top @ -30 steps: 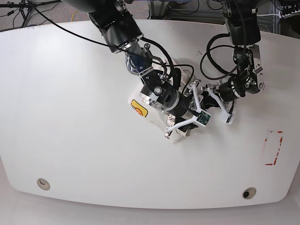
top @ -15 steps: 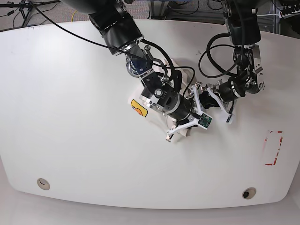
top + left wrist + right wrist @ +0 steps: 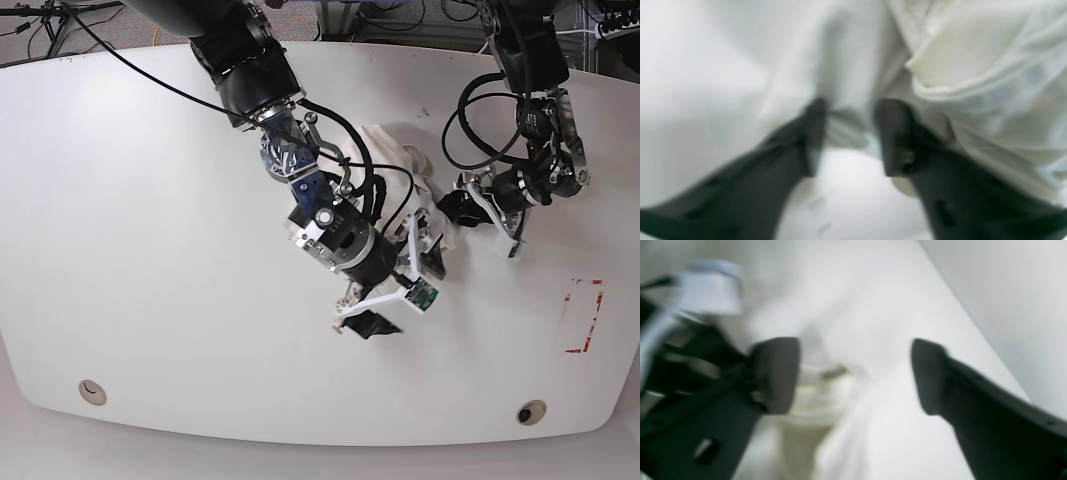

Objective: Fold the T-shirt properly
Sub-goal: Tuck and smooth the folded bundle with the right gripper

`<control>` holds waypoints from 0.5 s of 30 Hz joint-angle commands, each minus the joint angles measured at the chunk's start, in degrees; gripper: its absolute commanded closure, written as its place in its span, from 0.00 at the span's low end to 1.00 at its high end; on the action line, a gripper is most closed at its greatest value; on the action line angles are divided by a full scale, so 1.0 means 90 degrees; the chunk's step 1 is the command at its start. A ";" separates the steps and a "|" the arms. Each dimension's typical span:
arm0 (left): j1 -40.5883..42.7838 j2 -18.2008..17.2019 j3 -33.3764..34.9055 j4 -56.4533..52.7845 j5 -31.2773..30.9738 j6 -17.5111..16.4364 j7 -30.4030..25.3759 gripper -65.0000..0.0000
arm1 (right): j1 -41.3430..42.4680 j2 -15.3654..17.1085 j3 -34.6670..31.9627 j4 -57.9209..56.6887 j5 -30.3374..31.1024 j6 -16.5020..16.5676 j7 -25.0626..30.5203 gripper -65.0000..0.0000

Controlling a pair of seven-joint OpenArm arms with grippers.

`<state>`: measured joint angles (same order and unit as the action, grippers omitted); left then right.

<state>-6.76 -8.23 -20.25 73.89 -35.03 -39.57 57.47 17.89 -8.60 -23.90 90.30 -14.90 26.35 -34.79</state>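
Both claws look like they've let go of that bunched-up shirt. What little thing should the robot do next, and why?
Probably lift both arms slightly clear. The right gripper stands wide open with nothing between its fingers, and the left gripper is parted too, cloth lying loosely between its fingers. The T-shirt sits crumpled on the table, mostly hidden under the arms, so backing off would expose an edge to grasp.

White desk [image 3: 150,300], rounded at the corners. Two round metal fittings set in near the front edge, one at lower left [image 3: 92,392], one at lower right [image 3: 531,411]. Red tape outline [image 3: 583,315] by the right edge. Cables [image 3: 40,25] on the floor behind.
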 commanded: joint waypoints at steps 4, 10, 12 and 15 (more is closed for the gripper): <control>-0.0113 -0.0233 -0.0363 0.0586 -0.0743 -0.0048 0.0046 0.41 | 0.0293 -0.0044 0.0619 -0.0280 0.0498 -0.0031 0.0099 0.14; -0.0103 -0.0448 -0.0636 0.0684 -0.1632 -0.0048 0.0310 0.41 | 0.0469 -0.0044 0.1205 -0.0983 0.1865 -0.0041 0.0099 0.20; -0.0093 -0.0634 -0.0646 0.0674 -0.2042 -0.0048 0.0320 0.41 | 0.0567 -0.0044 0.1430 -0.1267 0.2324 -0.0041 0.0099 0.22; -0.0025 -0.0946 -0.0656 0.0625 -0.2580 -0.0048 0.0320 0.41 | 0.0752 -0.0044 0.1576 -0.1716 0.2832 -0.0031 0.0099 0.25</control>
<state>-6.28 -14.22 -25.98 78.72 -54.22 -39.66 61.54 21.69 -8.73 -10.04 76.09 7.97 25.89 -35.22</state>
